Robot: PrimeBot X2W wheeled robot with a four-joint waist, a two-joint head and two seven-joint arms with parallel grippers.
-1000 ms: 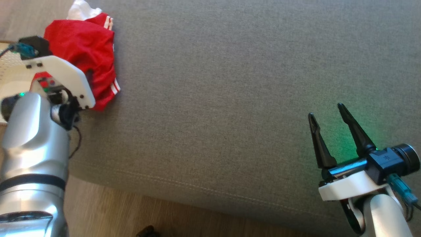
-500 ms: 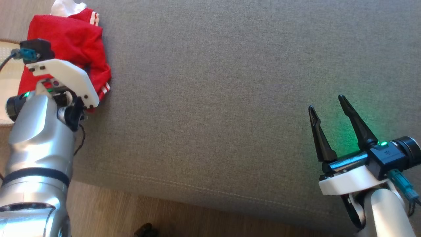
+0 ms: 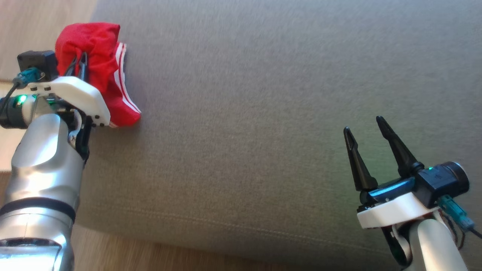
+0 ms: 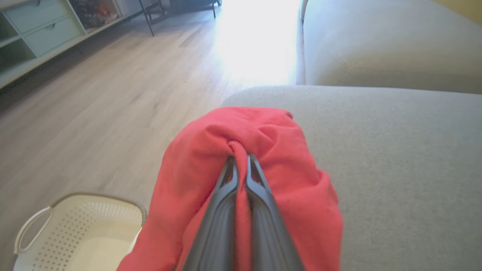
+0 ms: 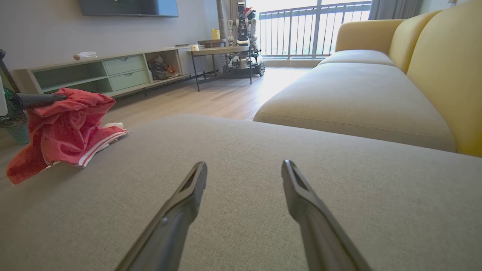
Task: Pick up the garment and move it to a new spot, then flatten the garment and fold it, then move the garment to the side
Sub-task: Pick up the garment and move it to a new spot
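Red garment, bunched at the grey cushion's far left corner, is pinched by one small fold in the left gripper, right gripper spread empty over the cushion's near right; so thin a hold may slip on lifting.

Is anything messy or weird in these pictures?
Only the red garment. It is scrunched into a lump at the cushion's corner, pinched in the shut left end effector, with its striped end lying on the cushion. Nothing looks spilled or broken.
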